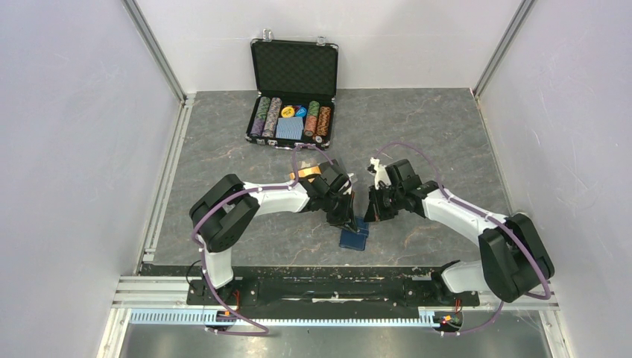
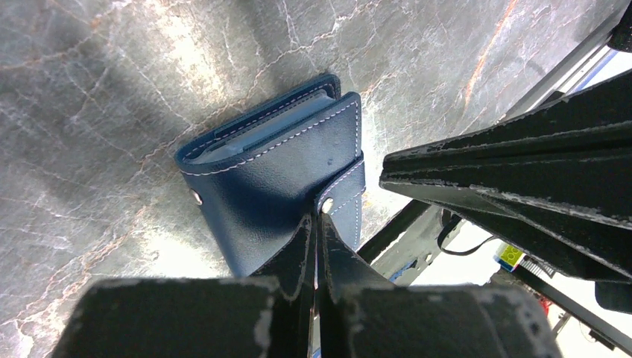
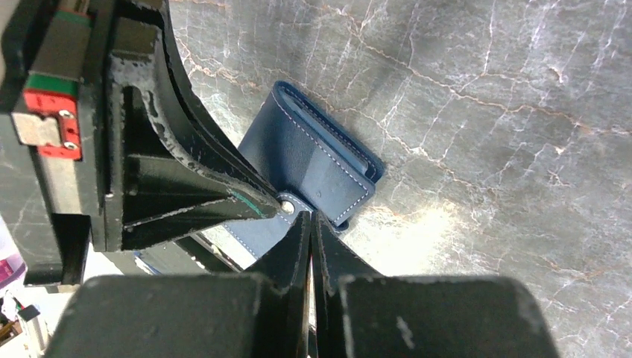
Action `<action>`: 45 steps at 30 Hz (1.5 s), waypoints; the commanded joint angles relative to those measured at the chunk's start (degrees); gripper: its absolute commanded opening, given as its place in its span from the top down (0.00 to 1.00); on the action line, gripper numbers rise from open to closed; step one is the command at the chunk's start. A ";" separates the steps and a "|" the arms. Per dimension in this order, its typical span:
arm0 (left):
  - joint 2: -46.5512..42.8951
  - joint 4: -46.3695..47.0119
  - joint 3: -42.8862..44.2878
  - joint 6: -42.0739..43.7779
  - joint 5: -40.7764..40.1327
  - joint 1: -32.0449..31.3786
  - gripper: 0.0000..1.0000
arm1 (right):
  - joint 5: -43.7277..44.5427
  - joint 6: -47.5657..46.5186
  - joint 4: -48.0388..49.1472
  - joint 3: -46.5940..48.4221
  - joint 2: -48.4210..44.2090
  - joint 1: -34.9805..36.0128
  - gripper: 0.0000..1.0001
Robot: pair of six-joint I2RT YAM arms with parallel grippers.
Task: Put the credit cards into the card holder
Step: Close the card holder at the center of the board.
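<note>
The navy card holder lies folded shut on the marble table between both arms, its snap tab wrapped over the edge. My left gripper is shut with nothing between its fingers, and its tips rest on the cover right by the snap stud. My right gripper is also shut and empty, its tips just off the tab on the opposite side. Seen from above, the two grippers meet over the holder. A gold-orange credit card peeks out behind my left wrist. I cannot tell what is inside the holder.
An open black briefcase with poker chips and a blue deck stands at the back of the table. White walls and metal rails close in both sides. The arms' mounting bar runs along the near edge.
</note>
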 commanded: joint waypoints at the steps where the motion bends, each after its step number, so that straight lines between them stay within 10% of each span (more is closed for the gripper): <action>1: -1.31 -3.00 1.35 1.24 -1.10 -0.94 0.98 | -0.56 0.16 -0.15 -1.86 -1.85 -0.01 1.00; 45: -4.68 -6.98 2.34 -0.52 -6.22 -4.19 0.98 | -2.28 4.62 4.87 -6.78 -4.50 3.86 1.00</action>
